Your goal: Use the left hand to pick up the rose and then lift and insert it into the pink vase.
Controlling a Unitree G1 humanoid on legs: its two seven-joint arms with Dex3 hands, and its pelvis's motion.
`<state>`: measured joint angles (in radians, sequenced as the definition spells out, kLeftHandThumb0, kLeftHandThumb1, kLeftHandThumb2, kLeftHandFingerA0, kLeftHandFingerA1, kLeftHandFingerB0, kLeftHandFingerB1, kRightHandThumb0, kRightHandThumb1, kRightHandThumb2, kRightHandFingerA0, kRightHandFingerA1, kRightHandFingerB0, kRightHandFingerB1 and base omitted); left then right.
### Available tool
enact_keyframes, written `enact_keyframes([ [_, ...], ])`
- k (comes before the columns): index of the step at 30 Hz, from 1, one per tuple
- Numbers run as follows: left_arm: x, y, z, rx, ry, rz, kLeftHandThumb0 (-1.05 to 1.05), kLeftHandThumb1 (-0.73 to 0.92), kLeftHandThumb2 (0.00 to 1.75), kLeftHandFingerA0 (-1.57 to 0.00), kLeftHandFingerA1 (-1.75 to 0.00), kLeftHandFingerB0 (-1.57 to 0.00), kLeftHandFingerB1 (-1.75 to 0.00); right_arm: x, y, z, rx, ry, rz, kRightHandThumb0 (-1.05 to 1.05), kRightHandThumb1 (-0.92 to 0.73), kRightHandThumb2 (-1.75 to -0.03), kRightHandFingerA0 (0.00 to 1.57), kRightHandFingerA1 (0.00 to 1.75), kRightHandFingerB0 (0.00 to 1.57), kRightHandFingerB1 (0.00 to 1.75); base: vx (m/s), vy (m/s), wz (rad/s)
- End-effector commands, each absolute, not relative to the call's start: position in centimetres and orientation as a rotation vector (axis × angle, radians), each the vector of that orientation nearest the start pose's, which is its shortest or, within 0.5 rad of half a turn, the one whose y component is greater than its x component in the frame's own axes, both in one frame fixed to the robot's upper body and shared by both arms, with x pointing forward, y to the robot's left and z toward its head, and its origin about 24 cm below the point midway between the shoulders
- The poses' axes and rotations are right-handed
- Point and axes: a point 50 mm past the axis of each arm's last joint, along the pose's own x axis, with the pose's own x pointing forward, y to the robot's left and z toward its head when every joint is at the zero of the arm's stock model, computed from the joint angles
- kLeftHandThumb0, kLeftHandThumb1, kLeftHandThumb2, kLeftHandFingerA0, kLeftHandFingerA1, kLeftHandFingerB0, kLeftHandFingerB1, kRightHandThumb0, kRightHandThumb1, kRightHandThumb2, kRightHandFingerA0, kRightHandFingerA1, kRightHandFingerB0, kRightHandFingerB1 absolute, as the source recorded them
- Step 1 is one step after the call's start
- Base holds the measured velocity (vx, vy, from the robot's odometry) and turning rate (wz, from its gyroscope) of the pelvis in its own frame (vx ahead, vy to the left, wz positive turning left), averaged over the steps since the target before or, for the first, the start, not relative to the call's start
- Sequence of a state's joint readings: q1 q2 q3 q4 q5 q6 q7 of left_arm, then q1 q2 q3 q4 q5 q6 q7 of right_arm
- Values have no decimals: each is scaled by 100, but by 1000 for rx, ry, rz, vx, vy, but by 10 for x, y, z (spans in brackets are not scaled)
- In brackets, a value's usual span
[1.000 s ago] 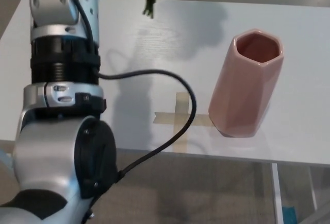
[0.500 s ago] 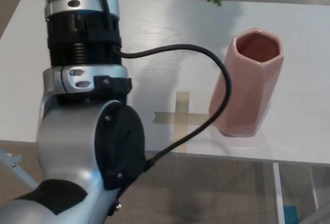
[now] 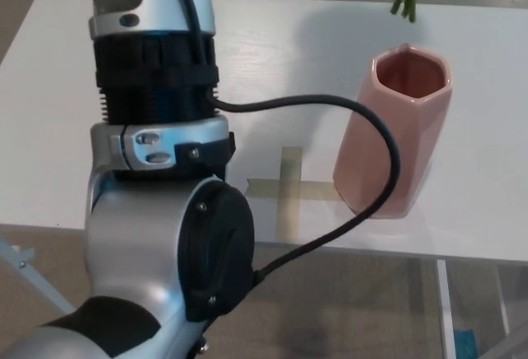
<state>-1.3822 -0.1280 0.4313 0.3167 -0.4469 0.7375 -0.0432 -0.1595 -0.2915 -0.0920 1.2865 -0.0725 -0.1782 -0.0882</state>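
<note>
head view, steeply down, near table (image 3: pixel 49 87)

White surface (image 3: pixel 49 111), tape cross (image 3: pixel 290 190) on it.
Cross near the front edge, tan and flat. Beige floor (image 3: pixel 330 309) below, teal bit (image 3: pixel 464 344) bottom right.

no readable text, labels, brands or numbers on anything in view

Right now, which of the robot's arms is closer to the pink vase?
Left. The left arm rises beside the pink vase, its black cable crossing in front of the vase. The right arm is not in view.
</note>
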Motion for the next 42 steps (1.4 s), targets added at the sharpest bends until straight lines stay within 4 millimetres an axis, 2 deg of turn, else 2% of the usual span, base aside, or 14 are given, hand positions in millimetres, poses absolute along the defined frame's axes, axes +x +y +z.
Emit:
enact_keyframes([
  [1, 354, 28, 338, -549, -175, -654, -22, 81, 64, -95, -149, -82, -85, 152, -270, -131, -310, 948, -240, -37, -63, -59, 73, 50, 63, 45, 0, 0, 0],
  [15, 352, 16, 322, -494, -151, -661, -21, 81, 65, -94, -152, -82, -89, 156, -268, -130, -313, 943, -235, -38, -63, -60, 73, 51, 62, 45, 0, 0, 0],
  [27, 347, 9, 325, -476, -154, -676, -21, 81, 64, -94, -151, -81, -88, 159, -267, -129, -318, 934, -224, -37, -63, -59, 75, 51, 63, 45, 0, 0, 0],
  [42, 348, -1, 314, -420, -133, -675, -21, 81, 64, -91, -154, -80, -88, 163, -267, -127, -310, 921, -211, -38, -63, -59, 74, 51, 63, 45, 0, 0, 0],
])
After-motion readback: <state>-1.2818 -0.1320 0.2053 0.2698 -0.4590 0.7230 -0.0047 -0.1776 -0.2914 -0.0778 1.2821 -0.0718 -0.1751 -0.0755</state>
